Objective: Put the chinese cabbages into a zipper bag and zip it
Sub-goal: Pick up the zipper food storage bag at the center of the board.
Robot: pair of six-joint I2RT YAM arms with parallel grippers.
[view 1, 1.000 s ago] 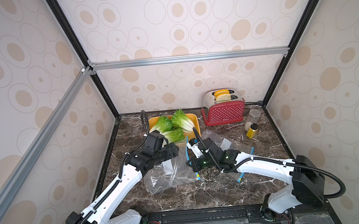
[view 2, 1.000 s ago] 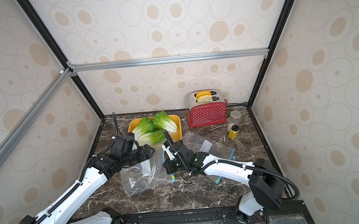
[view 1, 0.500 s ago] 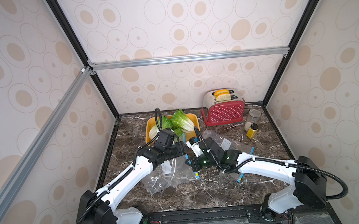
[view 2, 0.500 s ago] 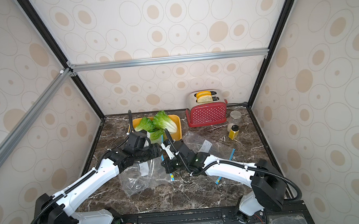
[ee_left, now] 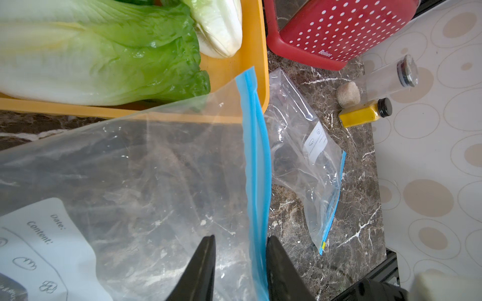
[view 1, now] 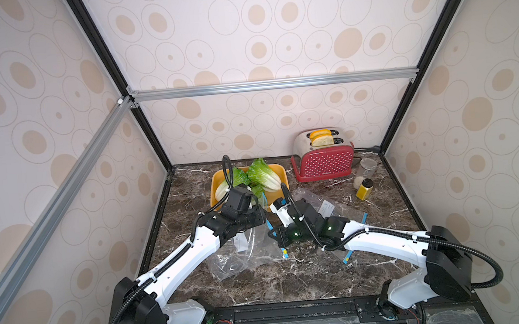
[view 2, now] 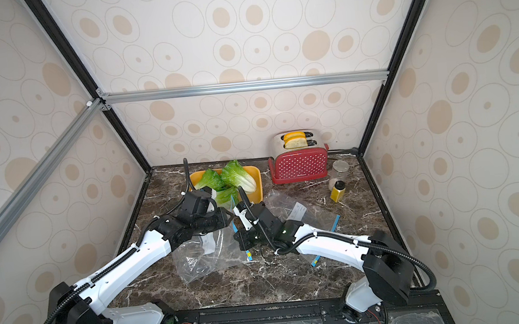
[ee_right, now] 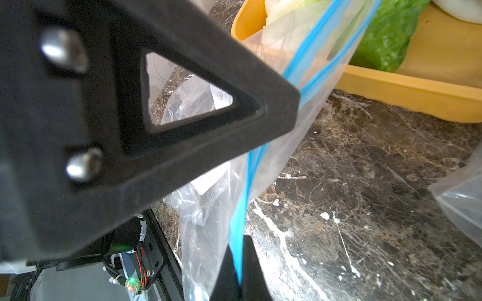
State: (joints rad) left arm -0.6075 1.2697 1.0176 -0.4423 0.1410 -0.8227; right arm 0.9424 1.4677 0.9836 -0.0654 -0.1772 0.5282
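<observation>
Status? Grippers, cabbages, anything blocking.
Right gripper shut on blue zip edge of zipper bag. Left gripper open, jaws astride same edge. Cabbages in yellow tray, none bagged. Spare bag lies aside, not blocking.

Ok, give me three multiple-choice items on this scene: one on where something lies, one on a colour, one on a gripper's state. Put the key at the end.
1. The cabbages lie:
A) in the bag
B) in the tray
C) split between both

2. The bag's zip is:
A) red
B) green
C) blue

3. The right gripper is:
A) shut on the bag's zip
B) open over the tray
C) shut on a cabbage

Key:
1 B: the heads sit in the tray, and the clear bag has no cabbage inside.
2 C: both wrist views show a blue strip along the bag's mouth.
3 A: in the right wrist view its fingers pinch the strip with no gap.
</observation>
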